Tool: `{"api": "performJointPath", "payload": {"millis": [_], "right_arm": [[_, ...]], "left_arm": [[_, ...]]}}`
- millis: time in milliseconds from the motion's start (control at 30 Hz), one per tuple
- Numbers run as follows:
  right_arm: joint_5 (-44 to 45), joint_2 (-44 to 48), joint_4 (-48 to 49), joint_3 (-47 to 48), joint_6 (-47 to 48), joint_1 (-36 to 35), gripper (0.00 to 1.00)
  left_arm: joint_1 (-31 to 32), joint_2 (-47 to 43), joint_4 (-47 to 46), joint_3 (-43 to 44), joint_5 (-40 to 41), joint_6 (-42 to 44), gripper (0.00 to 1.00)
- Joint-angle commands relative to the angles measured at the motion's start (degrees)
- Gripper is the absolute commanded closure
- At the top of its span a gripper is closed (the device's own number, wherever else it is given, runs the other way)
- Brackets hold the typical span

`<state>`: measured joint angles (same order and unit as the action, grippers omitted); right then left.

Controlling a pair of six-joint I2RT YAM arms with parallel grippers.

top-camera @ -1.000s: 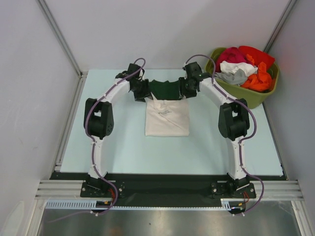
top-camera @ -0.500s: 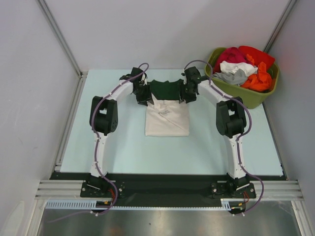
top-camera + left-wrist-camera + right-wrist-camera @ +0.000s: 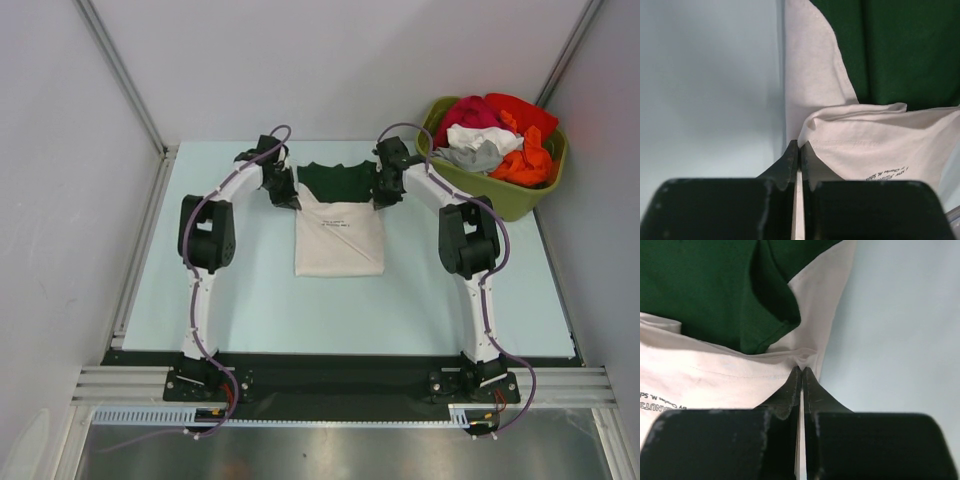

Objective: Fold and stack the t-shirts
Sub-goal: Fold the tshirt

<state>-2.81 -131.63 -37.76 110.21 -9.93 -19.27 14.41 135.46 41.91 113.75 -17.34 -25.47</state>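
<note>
A cream-white t-shirt (image 3: pixel 340 238) with black lettering lies folded at the table's middle. It overlaps a dark green t-shirt (image 3: pixel 338 180) spread behind it. My left gripper (image 3: pixel 287 194) is at the cream shirt's far left corner and my right gripper (image 3: pixel 384 192) at its far right corner. In the left wrist view the left gripper (image 3: pixel 798 146) is shut, a thin strip of cream cloth (image 3: pixel 880 150) pinched between the jaws, green cloth (image 3: pixel 900 50) beyond. In the right wrist view the right gripper (image 3: pixel 802 370) is shut on a puckered cream edge (image 3: pixel 700 375) beside the green sleeve (image 3: pixel 700 285).
An olive-green tub (image 3: pixel 520 200) stands at the far right corner, heaped with red, orange, white and grey clothes (image 3: pixel 495 135). Pale blue tabletop (image 3: pixel 250 290) lies around the shirts. Grey walls and aluminium rails close in the left, right and back sides.
Both grippers have shut on the cream shirt's far corners. The cream shirt's far edge, peaked a second ago, now runs straight across the green shirt.
</note>
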Motion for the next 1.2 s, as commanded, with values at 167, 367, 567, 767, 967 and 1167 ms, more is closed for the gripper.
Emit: {"api": "performJointPath", "payload": {"millis": [167, 367, 567, 767, 967, 1167], "right_arm": [[5.6, -1.3, 3.0, 3.1, 1.4, 0.6, 1.00], [8.8, -2.6, 0.1, 6.3, 3.2, 0.5, 0.79], [12.9, 2.1, -3.4, 6.1, 3.1, -1.5, 0.46], [9.8, 12.0, -7.9, -0.2, -0.9, -2.6, 0.38], [-1.4, 22.6, -3.9, -18.5, -2.5, -2.0, 0.42], [-9.8, 32.4, 2.8, -35.2, -4.3, -0.2, 0.64]], "left_arm": [[-1.1, 0.4, -2.2, 2.9, 1.5, -2.2, 1.00], [-1.0, -0.7, -1.7, 2.4, -0.5, -2.2, 0.66], [-1.1, -9.2, -0.1, -4.6, 3.2, -0.6, 0.48], [-0.4, -20.1, -2.8, -20.6, -1.5, 0.6, 0.47], [0.4, -31.9, -10.5, -40.1, -8.7, -1.6, 0.46], [4.6, -34.7, -17.5, -50.6, -10.6, -4.7, 0.47]]}}
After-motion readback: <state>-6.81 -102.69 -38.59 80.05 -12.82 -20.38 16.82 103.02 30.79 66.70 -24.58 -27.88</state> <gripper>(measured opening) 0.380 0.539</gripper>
